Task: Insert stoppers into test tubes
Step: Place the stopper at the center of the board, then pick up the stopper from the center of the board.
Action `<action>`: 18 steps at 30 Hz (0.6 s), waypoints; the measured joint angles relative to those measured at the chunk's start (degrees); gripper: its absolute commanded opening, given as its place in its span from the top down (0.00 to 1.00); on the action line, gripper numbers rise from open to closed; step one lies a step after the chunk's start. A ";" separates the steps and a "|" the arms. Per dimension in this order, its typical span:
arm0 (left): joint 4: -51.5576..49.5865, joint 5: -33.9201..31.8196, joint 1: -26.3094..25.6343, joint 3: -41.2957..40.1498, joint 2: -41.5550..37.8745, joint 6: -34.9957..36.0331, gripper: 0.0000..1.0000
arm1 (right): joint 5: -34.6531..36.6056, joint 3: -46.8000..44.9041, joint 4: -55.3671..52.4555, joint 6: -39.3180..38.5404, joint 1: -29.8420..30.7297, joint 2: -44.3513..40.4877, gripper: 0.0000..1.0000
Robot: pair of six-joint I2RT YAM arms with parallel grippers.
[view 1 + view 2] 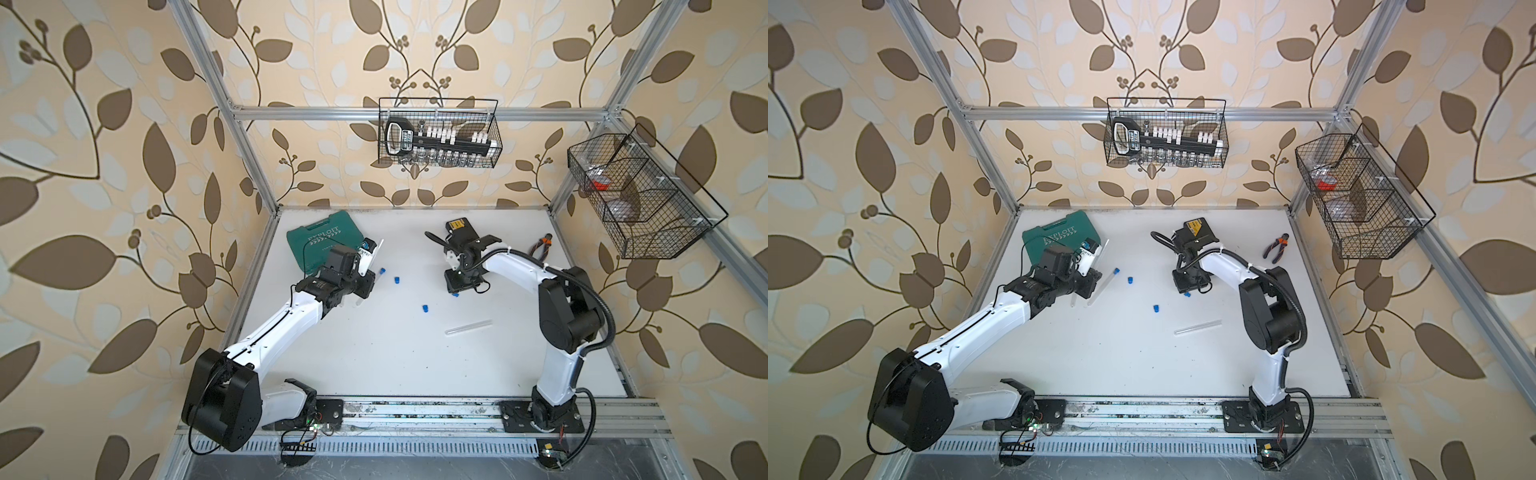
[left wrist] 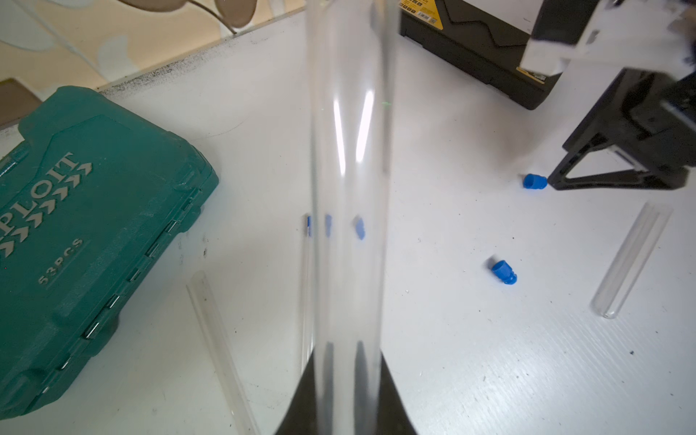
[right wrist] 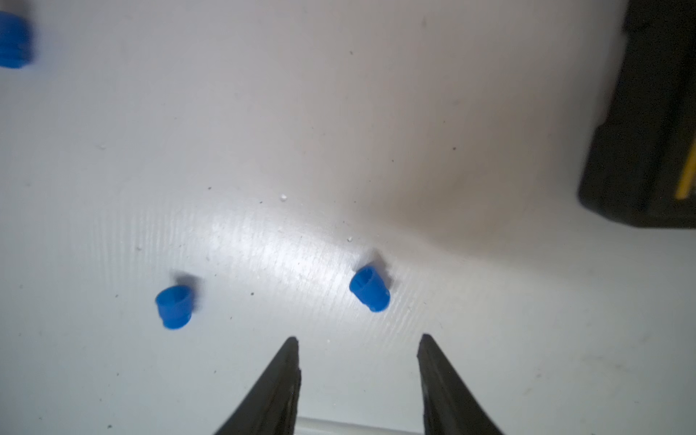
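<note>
The slim clear test tube (image 2: 350,150) runs past the picture's edge; a small blue plastic stopper (image 3: 13,39) sits blurred, half cut off, like the green plastic case (image 2: 94,226).

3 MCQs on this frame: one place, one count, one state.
1. Where is the dark green plastic tool case? A. back of the white table, by the left arm. B. on the wall. C. at the front edge.
2. How many small bright blue plastic stoppers lie loose, in no tube? A. one. B. three. C. five.
3. The left gripper is: A. open, empty. B. shut on a stopper. C. shut on a slim clear test tube.
1A: it lies at the back beside that arm. 2B: a fourth plugs a lying tube. 3C: the tube runs out between its closed jaws.
</note>
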 measured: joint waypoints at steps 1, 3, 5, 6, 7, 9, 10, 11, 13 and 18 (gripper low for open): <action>-0.02 0.13 0.02 0.00 0.00 -0.02 1.00 | -0.22 -1.05 0.98 -2.73 -0.15 -2.14 0.51; 0.00 0.81 0.02 0.00 0.00 -0.02 1.00 | -0.59 -3.52 2.60 -8.13 -0.48 -6.12 0.51; 0.00 1.18 0.02 0.00 0.00 -0.02 1.00 | -1.44 -4.68 3.23 -12.85 -0.90 -7.89 0.51; 0.00 1.22 0.02 0.00 0.00 -0.02 1.00 | -1.95 -4.68 3.34 -14.84 -1.03 -7.82 0.50; 0.02 1.29 0.00 0.00 0.00 -0.02 1.00 | -2.43 -4.61 3.30 -16.85 -1.18 -7.21 0.50; 0.04 1.36 0.00 0.00 0.00 -0.02 1.00 | -2.91 -4.20 2.40 -19.89 -1.25 -5.07 0.51; 0.07 1.36 0.02 0.00 0.00 -0.02 1.00 | -2.99 -3.80 1.81 -21.29 -1.25 -3.34 0.50; 0.07 1.36 0.02 0.00 0.00 0.00 1.00 | -3.06 -3.74 1.66 -22.29 -1.25 -1.81 0.50; 0.07 1.36 0.02 0.00 0.00 0.00 1.00 | -3.10 -3.74 1.33 -23.69 -1.25 0.42 0.50; 0.07 1.36 0.02 0.00 -0.02 0.02 1.00 | -3.02 -3.67 1.55 -25.29 -1.25 1.75 0.50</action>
